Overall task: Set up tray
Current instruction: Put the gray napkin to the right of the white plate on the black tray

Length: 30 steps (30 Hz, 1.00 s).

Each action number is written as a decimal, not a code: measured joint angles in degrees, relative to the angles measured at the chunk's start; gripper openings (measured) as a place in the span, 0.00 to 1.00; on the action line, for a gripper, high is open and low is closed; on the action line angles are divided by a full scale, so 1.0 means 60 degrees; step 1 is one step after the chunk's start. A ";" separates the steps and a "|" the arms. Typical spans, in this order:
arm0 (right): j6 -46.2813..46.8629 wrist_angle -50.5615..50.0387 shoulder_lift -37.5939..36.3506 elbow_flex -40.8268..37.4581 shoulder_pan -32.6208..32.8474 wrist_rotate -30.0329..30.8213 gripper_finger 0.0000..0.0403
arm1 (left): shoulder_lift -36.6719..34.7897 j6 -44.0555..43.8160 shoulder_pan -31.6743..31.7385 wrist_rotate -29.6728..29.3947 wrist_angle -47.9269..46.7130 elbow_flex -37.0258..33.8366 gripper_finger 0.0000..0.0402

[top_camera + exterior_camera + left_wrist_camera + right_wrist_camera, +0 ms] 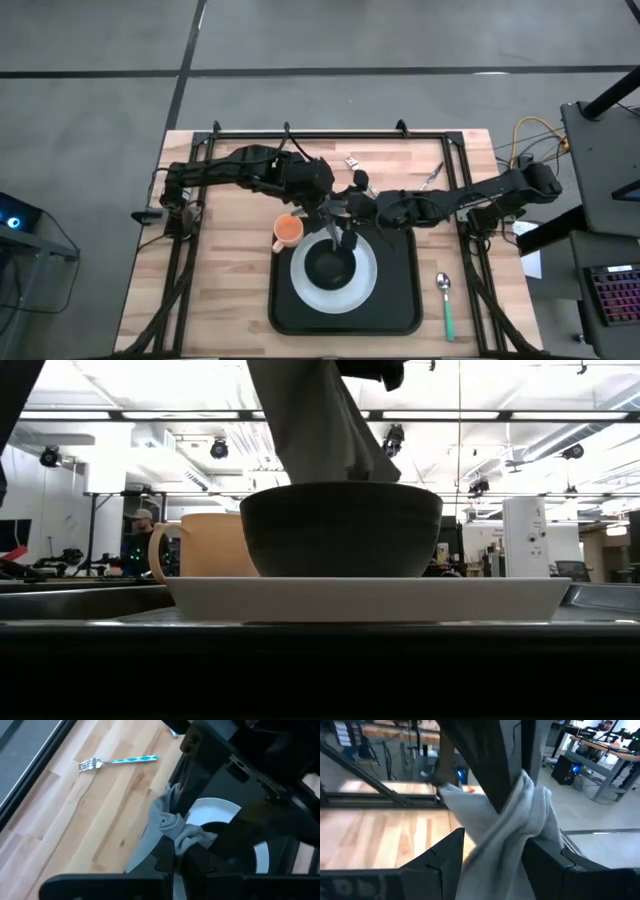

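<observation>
The black tray lies at the table's near middle. On it stands a white plate with a black bowl on top. An orange cup stands at the tray's far left corner. Above the bowl, my left gripper is shut on a grey cloth, which hangs down over the bowl. From the table's right side, my right gripper is open, with one finger on each side of the hanging cloth. My left gripper pinches a bunched upper part of the cloth between its two fingers, several folds together. The fingers come from above, slanting down. The cloth hangs slack below them, and its lower end drops behind the bowl's rim. Whether my right gripper's fingers touch the cloth, I cannot tell.
A fork with a blue patterned handle lies on the wood at the table's far middle. A spoon with a green handle lies right of the tray. A black frame runs round the table's edges.
</observation>
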 joint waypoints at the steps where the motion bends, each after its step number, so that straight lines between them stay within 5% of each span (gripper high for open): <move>1: -0.0045 -0.0308 -0.0014 0.0066 -0.0004 0.0022 0.44 | 0.0000 0.0000 -0.0034 0.0008 -0.0047 -0.0004 0.00; 9: 0.0443 -0.1729 -0.0889 0.0601 0.0015 0.0064 0.44 | 0.0000 -0.0430 -0.0106 0.0064 -0.0342 -0.0019 0.00; 30: 0.0644 -0.1262 -0.0719 0.0253 0.0004 -0.0219 0.44 | 0.0009 -0.0433 -0.0144 0.0188 -0.0041 -0.0107 0.00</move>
